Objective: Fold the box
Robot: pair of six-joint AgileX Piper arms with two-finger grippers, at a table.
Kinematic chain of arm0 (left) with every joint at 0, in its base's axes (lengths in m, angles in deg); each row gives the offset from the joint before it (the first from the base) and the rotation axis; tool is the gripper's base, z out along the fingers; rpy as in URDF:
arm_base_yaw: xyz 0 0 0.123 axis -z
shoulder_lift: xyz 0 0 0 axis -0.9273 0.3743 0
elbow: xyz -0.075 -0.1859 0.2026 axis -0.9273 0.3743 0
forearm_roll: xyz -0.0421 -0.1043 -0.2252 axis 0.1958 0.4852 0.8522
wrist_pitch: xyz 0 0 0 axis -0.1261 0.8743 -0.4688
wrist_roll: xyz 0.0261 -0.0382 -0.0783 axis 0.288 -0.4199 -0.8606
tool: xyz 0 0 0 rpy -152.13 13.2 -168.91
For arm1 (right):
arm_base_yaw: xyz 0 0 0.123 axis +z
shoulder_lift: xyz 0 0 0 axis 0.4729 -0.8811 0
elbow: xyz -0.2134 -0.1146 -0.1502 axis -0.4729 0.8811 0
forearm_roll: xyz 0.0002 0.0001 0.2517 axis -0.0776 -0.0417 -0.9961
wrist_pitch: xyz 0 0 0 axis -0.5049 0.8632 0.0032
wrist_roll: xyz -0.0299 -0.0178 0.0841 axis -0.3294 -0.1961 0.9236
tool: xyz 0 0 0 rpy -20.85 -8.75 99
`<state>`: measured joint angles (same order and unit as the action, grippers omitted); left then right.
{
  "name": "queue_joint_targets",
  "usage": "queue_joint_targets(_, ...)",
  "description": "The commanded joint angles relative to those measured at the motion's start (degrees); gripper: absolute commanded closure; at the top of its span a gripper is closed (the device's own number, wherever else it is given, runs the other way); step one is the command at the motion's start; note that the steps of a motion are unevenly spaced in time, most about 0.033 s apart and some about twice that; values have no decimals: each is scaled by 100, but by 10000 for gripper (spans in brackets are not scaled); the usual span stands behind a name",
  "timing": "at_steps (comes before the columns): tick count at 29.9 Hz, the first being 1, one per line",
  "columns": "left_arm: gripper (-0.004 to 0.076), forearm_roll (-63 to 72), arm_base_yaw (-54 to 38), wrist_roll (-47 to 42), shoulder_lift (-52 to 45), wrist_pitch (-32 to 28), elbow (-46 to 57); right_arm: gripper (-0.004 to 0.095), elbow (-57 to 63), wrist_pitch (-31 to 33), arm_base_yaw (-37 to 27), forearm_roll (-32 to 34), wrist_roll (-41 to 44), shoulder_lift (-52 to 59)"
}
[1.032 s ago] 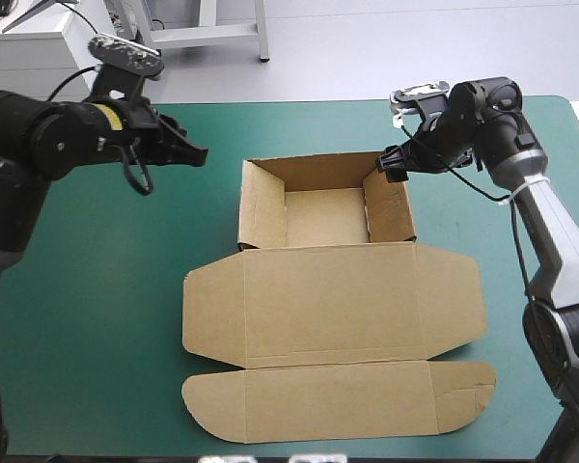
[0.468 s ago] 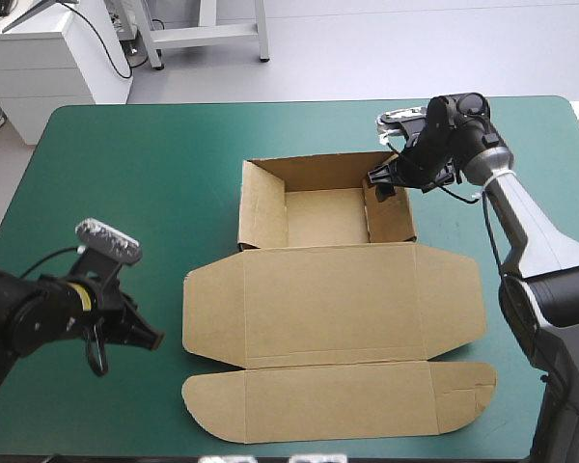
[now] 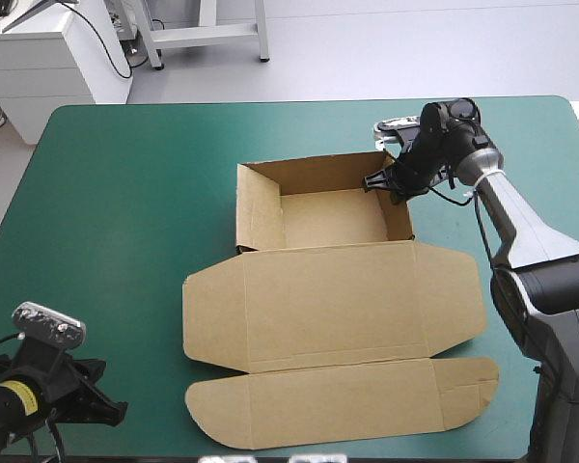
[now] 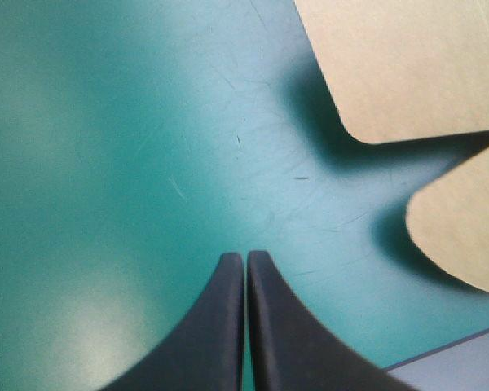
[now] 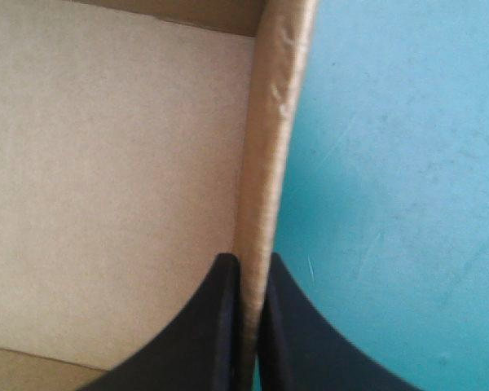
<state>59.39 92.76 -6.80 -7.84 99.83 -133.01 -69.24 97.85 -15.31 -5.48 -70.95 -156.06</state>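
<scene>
Spreading over the middle of the teal-green desk (image 3: 125,193), whose far edge reads as 12 o'clock, the one brown box (image 3: 338,299) lies as an open tray at 12 with its lid flat toward 6. Tray and lid both run long from 9 to 3. Your right end effector (image 3: 374,181) is much the nearer of the two. It grips the tray's right wall (image 3: 398,207) near the 1 o'clock corner, black fingers (image 5: 216,326) pinched all but together over that wall's upper edge, with the tray floor on the wall's 9 o'clock side and bare cover on its 3. Your left end effector (image 3: 106,413) sits well apart at the desk's 7 o'clock corner, closed on nothing. The box lies toward its 2 o'clock, and two rounded flap corners (image 4: 391,81) show ahead of it. The count: one desk, one box, two end effectors, only one engaged. On this showing, any work on that wall falls to your right arm.
</scene>
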Motion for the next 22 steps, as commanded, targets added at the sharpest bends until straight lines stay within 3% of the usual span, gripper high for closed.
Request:
queue_joint_targets(1, 731, -25, 26, -60, -235, 225, -124, 925, -148, 107, 8, -77, -24, 243)
queue_joint_targets(10, 731, -14, 26, -70, -373, 225, -124, 927, -168, 107, 8, 284, -257, 361)
queue_joint_targets(15, 731, -2, 26, -70, -373, 226, -124, 927, -168, 107, -12, 1298, -321, 657)
queue_joint_targets(22, 731, 7, 26, -70, -373, 226, -124, 927, -168, 84, -676, 1566, -432, 1053)
